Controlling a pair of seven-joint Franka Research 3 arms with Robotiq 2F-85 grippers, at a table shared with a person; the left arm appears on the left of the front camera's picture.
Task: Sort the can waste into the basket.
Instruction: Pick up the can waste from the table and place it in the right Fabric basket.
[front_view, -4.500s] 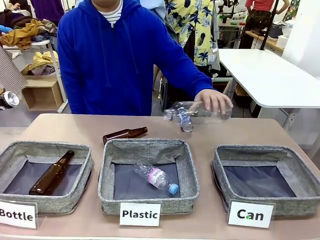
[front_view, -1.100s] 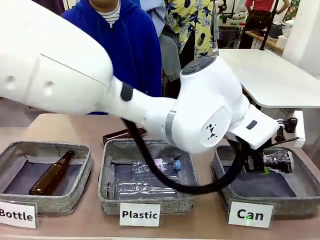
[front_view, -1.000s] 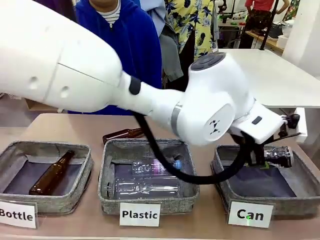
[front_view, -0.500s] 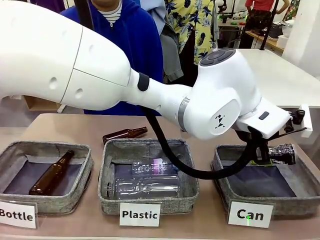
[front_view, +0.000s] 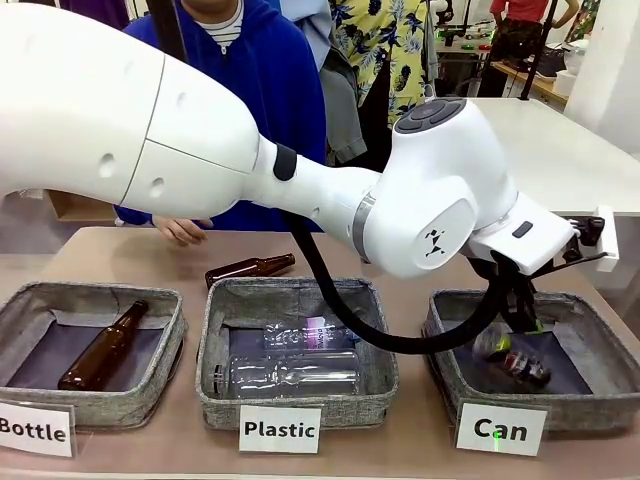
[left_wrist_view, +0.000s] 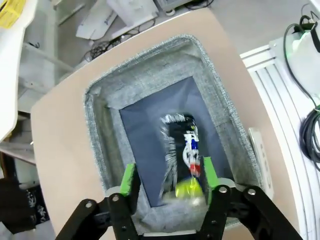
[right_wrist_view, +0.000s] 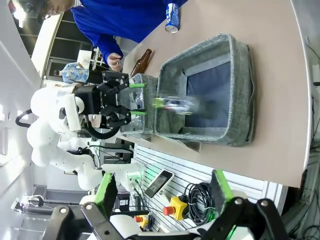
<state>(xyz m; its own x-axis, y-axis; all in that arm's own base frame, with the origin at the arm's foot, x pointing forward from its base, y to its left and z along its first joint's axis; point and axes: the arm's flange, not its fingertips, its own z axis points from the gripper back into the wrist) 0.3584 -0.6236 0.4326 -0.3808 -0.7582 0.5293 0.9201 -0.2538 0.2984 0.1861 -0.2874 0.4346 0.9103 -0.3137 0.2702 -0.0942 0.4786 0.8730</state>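
The crushed dark can (front_view: 511, 356) with red, blue and yellow print is falling into the grey basket (front_view: 585, 408) behind the "Can" sign (front_view: 500, 428). My left arm reaches across the table, and its gripper (front_view: 522, 318) hangs open just above that can. In the left wrist view the can (left_wrist_view: 182, 150) is blurred below my open left gripper (left_wrist_view: 169, 167), inside the basket (left_wrist_view: 100, 125). The right wrist view shows my right gripper (right_wrist_view: 162, 179) open and holding nothing, well back from the basket (right_wrist_view: 240, 100). A blue and white can (right_wrist_view: 171, 11) stands on the far table edge.
The middle "Plastic" basket (front_view: 225, 330) holds clear bottles (front_view: 290, 375). A brown bottle (front_view: 105, 345) lies in the left "Bottle" basket (front_view: 20, 310), and another brown bottle (front_view: 250, 268) lies loose behind the baskets. The person's hand (front_view: 180, 230) rests at the far left edge.
My left gripper has opened and let go of the crushed can, which is dropping into the "Can" basket. The person's hand has come to the far left of the table.
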